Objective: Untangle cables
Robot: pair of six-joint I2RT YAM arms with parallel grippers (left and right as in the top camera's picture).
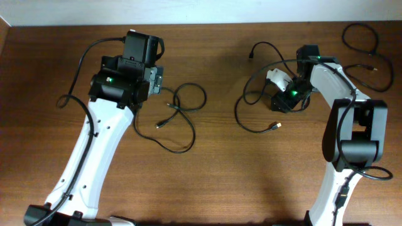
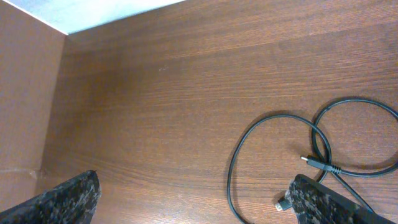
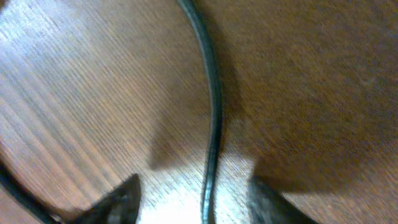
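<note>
My left gripper [image 2: 196,208] stood wide open, its two dark speckled fingers [image 2: 68,198] far apart at the bottom corners of the wrist view, with the dark brown wooden table [image 2: 155,93] and part of a black cable showing between them. Near the right-hand finger lay a thin black cable [image 2: 277,115], curled into rings that crossed over one another. One slim plug [image 2: 318,164] rested among the rings and a second small connector [image 2: 283,204] lay just beside that finger. Seen from overhead, this cable sprawled on the wood to the right of my left wrist. My right gripper [image 3: 199,205] was open too and sat low over the table. A second thin black cable [image 3: 214,106] ran straight down between its fingertips, and neither pad pressed on it as far as the blurred wrist view showed. From above, that cable swung around my right wrist in wide curves, and its gold-tipped plug [image 1: 275,127] lay on the wood beside the gripper. A third black cable [image 1: 375,39] lay in loose loops at the far right corner, well apart from both grippers.
</note>
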